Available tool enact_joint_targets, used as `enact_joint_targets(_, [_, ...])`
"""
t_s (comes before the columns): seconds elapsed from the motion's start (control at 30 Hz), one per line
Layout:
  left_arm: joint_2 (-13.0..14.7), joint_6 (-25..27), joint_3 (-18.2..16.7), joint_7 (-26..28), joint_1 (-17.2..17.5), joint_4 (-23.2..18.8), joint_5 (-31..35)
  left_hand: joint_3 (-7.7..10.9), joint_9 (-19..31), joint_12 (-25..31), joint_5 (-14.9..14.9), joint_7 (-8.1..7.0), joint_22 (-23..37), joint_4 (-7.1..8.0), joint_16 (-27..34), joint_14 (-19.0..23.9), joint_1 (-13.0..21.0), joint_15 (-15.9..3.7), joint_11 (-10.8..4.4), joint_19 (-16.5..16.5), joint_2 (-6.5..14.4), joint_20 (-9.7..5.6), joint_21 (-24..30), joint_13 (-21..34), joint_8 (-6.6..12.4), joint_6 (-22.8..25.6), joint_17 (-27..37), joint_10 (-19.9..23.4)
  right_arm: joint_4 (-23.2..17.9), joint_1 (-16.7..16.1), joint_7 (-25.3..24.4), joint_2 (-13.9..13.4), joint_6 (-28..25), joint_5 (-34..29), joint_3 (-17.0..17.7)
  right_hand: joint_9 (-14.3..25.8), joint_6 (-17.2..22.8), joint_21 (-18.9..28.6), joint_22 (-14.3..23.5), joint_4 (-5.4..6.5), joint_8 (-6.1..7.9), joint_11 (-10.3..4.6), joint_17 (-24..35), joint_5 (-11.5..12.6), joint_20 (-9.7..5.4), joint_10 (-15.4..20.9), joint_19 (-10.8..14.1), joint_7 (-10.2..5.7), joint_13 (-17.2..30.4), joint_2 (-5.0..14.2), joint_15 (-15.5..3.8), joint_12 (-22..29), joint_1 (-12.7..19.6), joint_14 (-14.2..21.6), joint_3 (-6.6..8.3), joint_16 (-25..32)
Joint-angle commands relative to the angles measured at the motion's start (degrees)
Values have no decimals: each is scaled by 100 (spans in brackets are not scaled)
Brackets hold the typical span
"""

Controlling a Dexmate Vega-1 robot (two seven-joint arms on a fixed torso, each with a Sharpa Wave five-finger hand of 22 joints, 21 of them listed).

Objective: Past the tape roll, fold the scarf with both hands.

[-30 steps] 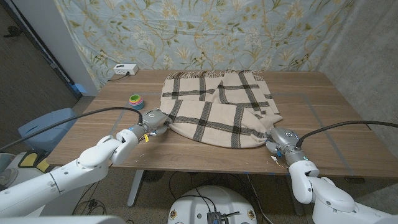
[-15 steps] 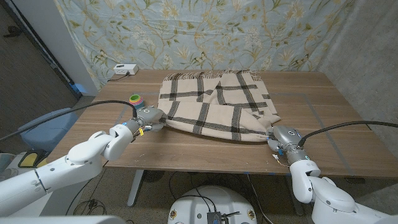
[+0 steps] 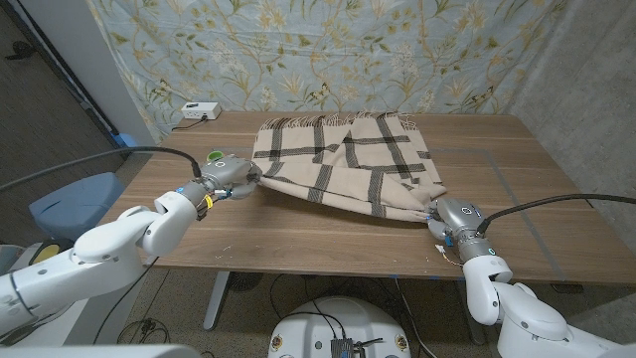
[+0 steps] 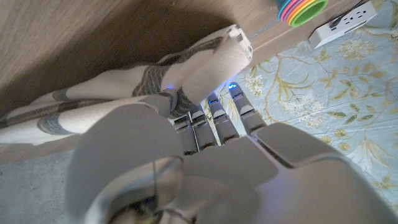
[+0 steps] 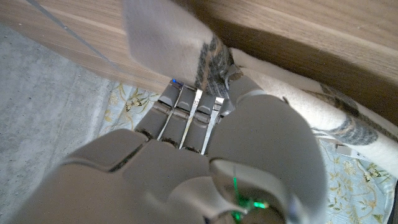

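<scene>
scarf (image 3: 348, 164) mid-table (image 3: 298, 244); tape roll (image 3: 215, 156) left of it; power strip (image 3: 201, 110) behind

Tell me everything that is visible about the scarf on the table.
The scarf is beige with dark plaid stripes and looks like soft woven wool, with a fringe along its far edge. It lies spread and partly folded over itself on the far middle of the wooden table. The left hand grips its near left corner, and the right hand grips its near right corner. Both wrist views show cloth pinched between the fingers.
</scene>
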Motion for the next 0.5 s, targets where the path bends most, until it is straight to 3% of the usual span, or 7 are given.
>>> enact_joint_targets(0.03, [-704, -1310, -1361, 419, 867, -29, -315, 0, -32, 25, -62, 73, 20, -105, 21, 27, 54, -106, 79, -16, 3, 98, 6, -4, -40, 65, 15, 35, 9, -144, -151, 39, 94, -48, 131, 35, 17, 45, 32, 19, 8, 26, 16, 37, 0, -15, -13, 24, 31, 33, -867, 53, 52, 37, 11, -22])
enact_joint_targets(0.23, [-1160, -1793, -1699, 147, 867, -22, -269, -59, -110, 41, -157, 195, 27, -300, 53, 43, 108, -49, 124, -56, 19, 242, -3, -32, -82, 199, 31, 74, 33, -192, -203, 44, 171, -75, 175, 38, 27, 53, 32, 19, 8, 20, 28, 40, 1, -19, -15, 31, 48, 32, -865, 71, 62, 48, 11, -39])
enact_joint_targets(0.27, [-1196, -1734, -1712, 130, 872, -75, -46, -63, -116, 43, -163, 181, 27, -307, 56, 45, 109, -57, 117, -56, 24, 236, -2, -34, -83, 215, 34, 80, 36, -199, -212, 63, 172, -71, 186, 39, 30, 54, 32, 21, 9, 9, 28, 41, 2, -21, -14, 32, 50, 32, -860, 74, 60, 47, 11, -45])
enact_joint_targets(0.3, [-1226, -1632, -1684, 187, 885, -141, 321, -103, -163, 76, -215, 88, 33, -446, 68, 86, 147, -129, 80, 10, -38, 184, 31, -46, -83, 364, 21, 171, 41, -210, -220, 58, 202, -67, 200, 39, 35, 56, 32, 21, 11, 22, 28, 42, 4, -16, -13, 31, 53, 33, -861, 79, 63, 48, 13, -49])
enact_joint_targets(0.37, [-1307, -1426, -1510, 602, 898, -193, 1335, -384, -298, 194, -289, -131, 50, -790, 143, 350, 208, -447, -98, 365, -189, 31, 203, -65, -33, 1072, 14, 572, 55, -224, -243, 76, 224, -75, 216, 40, 35, 57, 32, 23, 10, 34, 32, 43, 2, -10, -16, 27, 58, 32, -859, 87, 62, 55, 12, -53])
enact_joint_targets(0.43, [-1331, -1062, -1250, 894, 868, -212, 2436, -776, -347, 272, -244, -298, 66, -885, 180, 614, 74, -706, -243, 642, -424, -218, 349, -62, 25, 1709, 22, 895, 68, -242, -256, 75, 277, -68, 240, 40, 36, 60, 32, 21, 10, 24, 37, 44, 5, -15, -14, 29, 63, 32, -865, 91, 68, 65, 12, -54])
enact_joint_targets(0.5, [-1346, -892, -1091, 976, 796, -169, 2958, -964, -350, 303, -150, -380, 82, -857, 156, 764, -54, -835, -369, 777, -566, -354, 434, -45, 11, 1981, 25, 1047, 89, -233, -253, 94, 300, -80, 240, 41, 40, 63, 32, 20, 10, 30, 43, 44, 3, -8, -15, 47, 68, 28, -866, 100, 70, 75, 9, -55])
